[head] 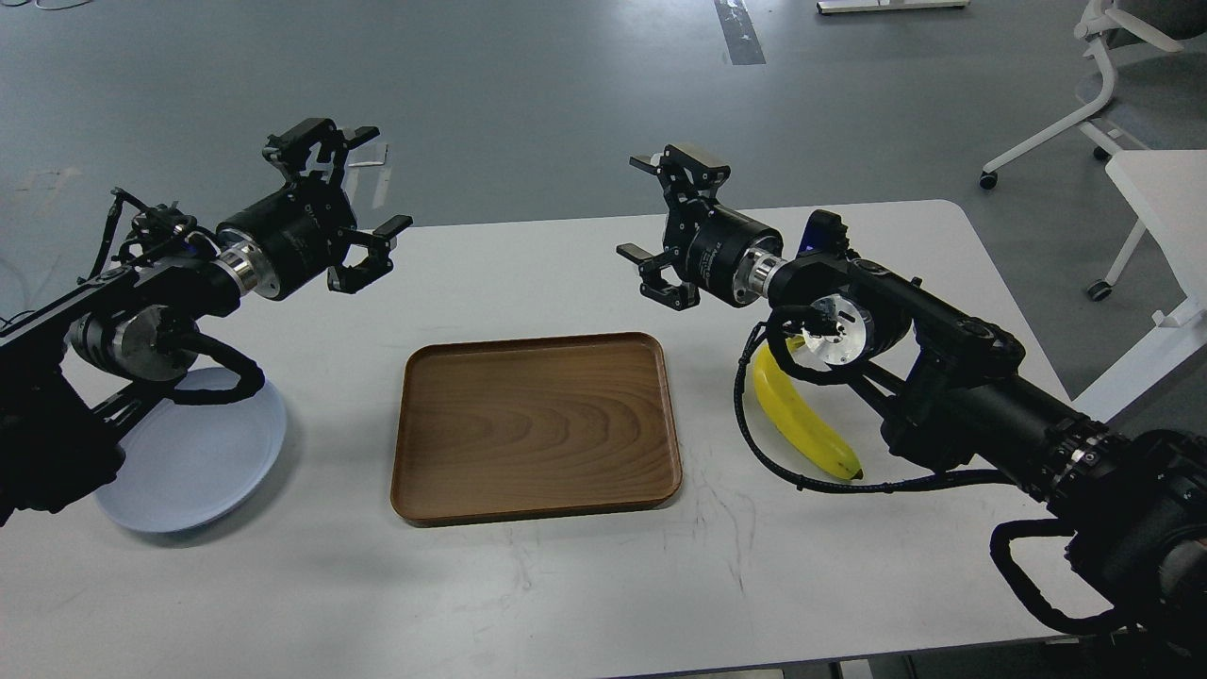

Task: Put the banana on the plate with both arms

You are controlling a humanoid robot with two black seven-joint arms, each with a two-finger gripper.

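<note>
White table (566, 585), grey floor behind. Banana (801, 420) sits right of center under my right arm, plate (203, 462) lower left, wooden tray (536, 426) between them. Left gripper (354, 203) and right gripper (660, 222) both hover spread wide, empty, so probably a handover job.

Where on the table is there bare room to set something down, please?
Free: the near table edge in front of the wooden tray, and the far strip behind it. The gap between tray and banana is narrow. The plate lies partly under the left arm.
</note>
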